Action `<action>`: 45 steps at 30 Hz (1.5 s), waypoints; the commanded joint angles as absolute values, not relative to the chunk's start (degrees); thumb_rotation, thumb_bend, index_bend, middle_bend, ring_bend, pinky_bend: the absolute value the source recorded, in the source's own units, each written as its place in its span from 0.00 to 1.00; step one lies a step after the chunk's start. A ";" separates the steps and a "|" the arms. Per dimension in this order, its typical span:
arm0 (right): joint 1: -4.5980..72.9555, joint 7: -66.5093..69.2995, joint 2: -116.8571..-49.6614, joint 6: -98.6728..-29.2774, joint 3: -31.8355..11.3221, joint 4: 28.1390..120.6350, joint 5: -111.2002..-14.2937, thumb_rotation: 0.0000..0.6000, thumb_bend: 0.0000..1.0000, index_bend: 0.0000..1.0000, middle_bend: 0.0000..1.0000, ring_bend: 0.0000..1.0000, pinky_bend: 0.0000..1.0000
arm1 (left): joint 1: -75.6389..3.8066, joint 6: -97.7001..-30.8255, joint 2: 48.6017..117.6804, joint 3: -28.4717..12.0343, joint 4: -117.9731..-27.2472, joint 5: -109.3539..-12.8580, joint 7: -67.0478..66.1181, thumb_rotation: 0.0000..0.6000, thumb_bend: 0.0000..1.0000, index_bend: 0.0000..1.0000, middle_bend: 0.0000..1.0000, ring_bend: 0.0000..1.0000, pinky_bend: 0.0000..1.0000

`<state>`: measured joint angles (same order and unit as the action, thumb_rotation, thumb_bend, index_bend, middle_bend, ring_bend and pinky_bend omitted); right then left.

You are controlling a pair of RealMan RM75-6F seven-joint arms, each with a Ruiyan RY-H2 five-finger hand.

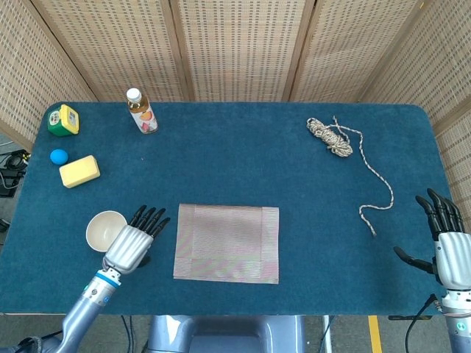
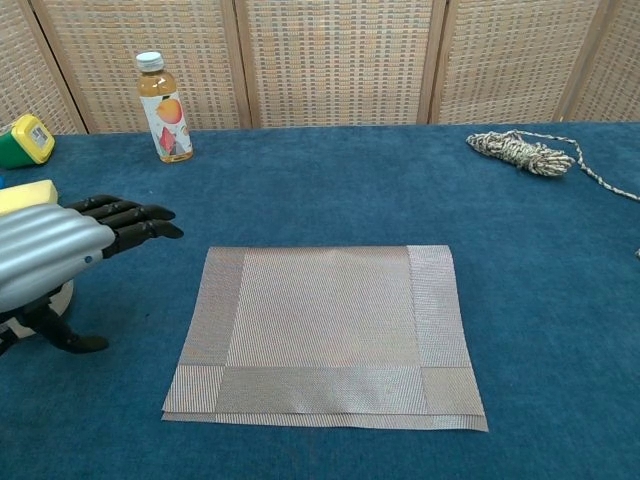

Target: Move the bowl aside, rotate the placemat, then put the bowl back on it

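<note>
Bowl (image 1: 104,229) sits left of the placemat (image 1: 227,243) on blue cloth. Left hand (image 1: 132,240) (fingers spread, holding nothing) lies between them; right hand (image 1: 449,246) likewise released, far right.

Chest view: silver left hand with black fingers (image 2: 60,255) covers nearly all of cream round bowl (image 2: 62,293); only sliver shows below palm, at table's left edge. Hand itself cut by frame's left edge.

Green-and-yellow tape measure (image 2: 24,140) and yellow sponge block (image 2: 28,196) both clipped at left edge.

Head view: silver right hand (image 1: 447,243) cut off by right edge; wrist leaves frame bottom.

Label on orange juice bottle (image 1: 142,111) too small to read.
</note>
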<state>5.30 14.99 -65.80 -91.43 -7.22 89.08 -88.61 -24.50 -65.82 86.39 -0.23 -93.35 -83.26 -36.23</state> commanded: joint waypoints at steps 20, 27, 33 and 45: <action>5.05 17.61 -64.99 -91.59 -7.59 88.99 -88.18 1.00 0.11 0.12 0.00 0.00 0.00 | -26.59 -61.97 94.14 1.36 -93.97 -79.03 -44.63 1.00 0.16 0.07 0.00 0.00 0.00; 4.99 17.93 -64.90 -91.64 -7.72 88.97 -88.00 1.00 0.11 0.12 0.00 0.00 0.00 | -27.03 -61.15 94.24 1.95 -94.67 -77.62 -45.94 1.00 0.16 0.07 0.00 0.00 0.00; 5.04 17.94 -64.89 -91.56 -7.68 89.01 -88.12 1.00 0.11 0.12 0.00 0.00 0.00 | -26.85 -61.61 93.69 2.66 -95.33 -77.16 -46.80 1.00 0.16 0.07 0.00 0.00 0.00; 5.03 17.72 -64.94 -91.52 -7.58 89.16 -88.28 1.00 0.11 0.12 0.00 0.00 0.00 | -27.76 -61.31 95.64 1.60 -92.98 -75.09 -46.93 1.00 0.16 0.08 0.00 0.00 0.00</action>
